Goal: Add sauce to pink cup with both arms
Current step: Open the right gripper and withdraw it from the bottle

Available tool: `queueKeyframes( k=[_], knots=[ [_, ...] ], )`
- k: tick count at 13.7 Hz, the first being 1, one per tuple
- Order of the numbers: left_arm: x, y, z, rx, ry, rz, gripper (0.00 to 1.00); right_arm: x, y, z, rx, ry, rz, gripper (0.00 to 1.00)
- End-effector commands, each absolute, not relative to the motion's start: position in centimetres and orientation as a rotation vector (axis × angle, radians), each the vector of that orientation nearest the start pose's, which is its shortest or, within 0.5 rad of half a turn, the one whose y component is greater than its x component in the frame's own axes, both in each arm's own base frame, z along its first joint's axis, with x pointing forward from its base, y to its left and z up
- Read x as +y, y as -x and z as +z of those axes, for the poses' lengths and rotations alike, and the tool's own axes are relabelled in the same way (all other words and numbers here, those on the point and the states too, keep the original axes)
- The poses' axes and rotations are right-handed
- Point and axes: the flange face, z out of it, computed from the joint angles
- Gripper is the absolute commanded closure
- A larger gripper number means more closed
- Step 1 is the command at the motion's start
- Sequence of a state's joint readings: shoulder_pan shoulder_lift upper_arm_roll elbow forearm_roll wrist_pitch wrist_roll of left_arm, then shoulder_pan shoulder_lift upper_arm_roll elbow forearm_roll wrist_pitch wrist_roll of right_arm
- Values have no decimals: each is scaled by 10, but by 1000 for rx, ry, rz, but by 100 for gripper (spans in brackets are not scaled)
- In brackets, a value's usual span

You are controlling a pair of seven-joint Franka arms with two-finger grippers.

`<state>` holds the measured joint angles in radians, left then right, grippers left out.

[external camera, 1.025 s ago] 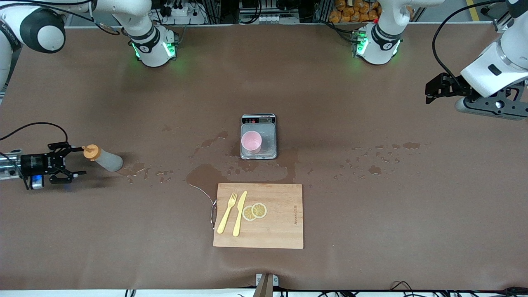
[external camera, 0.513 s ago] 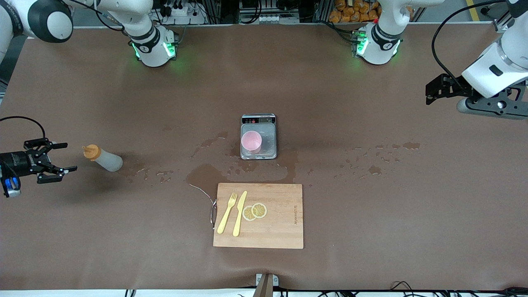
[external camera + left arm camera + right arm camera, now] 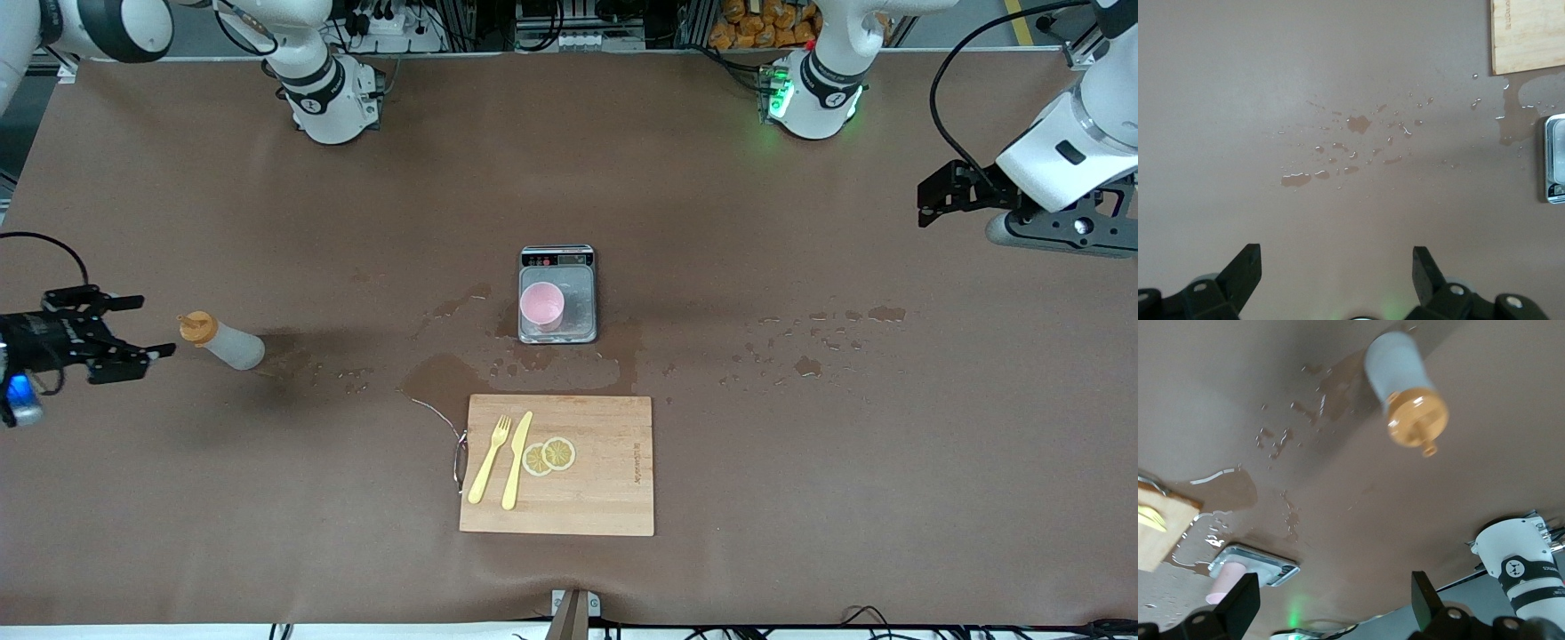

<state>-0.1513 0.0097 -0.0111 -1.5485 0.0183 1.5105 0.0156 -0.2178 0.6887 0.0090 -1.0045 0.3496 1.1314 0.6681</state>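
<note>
Lying nearest the front camera, the pale wooden cutting board point(image 3: 569, 467) carries a yellow plastic fork point(image 3: 490, 459), a matching knife point(image 3: 516, 459) and two lemon slices point(image 3: 549, 455), clear of the work. Farther off, the pale pink tapered plastic cup point(image 3: 541, 306) stands on the small steel kitchen scale point(image 3: 578, 302), probably so the pour can be weighed. Toward the right arm's end, the translucent greyish squeeze bottle with its orange nozzle cap point(image 3: 220, 340) lies on its side on the wet-spotted brown table point(image 3: 800, 444). Near its cap hangs the right gripper point(image 3: 120, 328), jaws spread and empty. Waiting over the table's other end, the left gripper point(image 3: 938, 196) also has its jaws spread.
</note>
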Motion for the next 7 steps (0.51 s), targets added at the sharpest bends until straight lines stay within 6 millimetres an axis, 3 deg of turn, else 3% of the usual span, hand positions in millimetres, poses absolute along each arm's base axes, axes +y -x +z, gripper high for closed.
queueKeyframes(
  k=[1, 3, 5, 7],
  knots=[
    [-87, -549, 629, 249, 3100, 11, 0, -81, -661, 462, 1039, 2654, 833, 0],
    [-87, -554, 629, 227, 3105, -42, 0, -43, -655, 498, 946, 2845, 727, 0],
    [-68, -559, 627, 171, 3112, -55, 0, -14, -648, 522, 876, 2958, 665, 0],
    [-68, -558, 627, 168, 3111, -46, 0, -8, -629, 542, 793, 2976, 628, 0]
  ],
)
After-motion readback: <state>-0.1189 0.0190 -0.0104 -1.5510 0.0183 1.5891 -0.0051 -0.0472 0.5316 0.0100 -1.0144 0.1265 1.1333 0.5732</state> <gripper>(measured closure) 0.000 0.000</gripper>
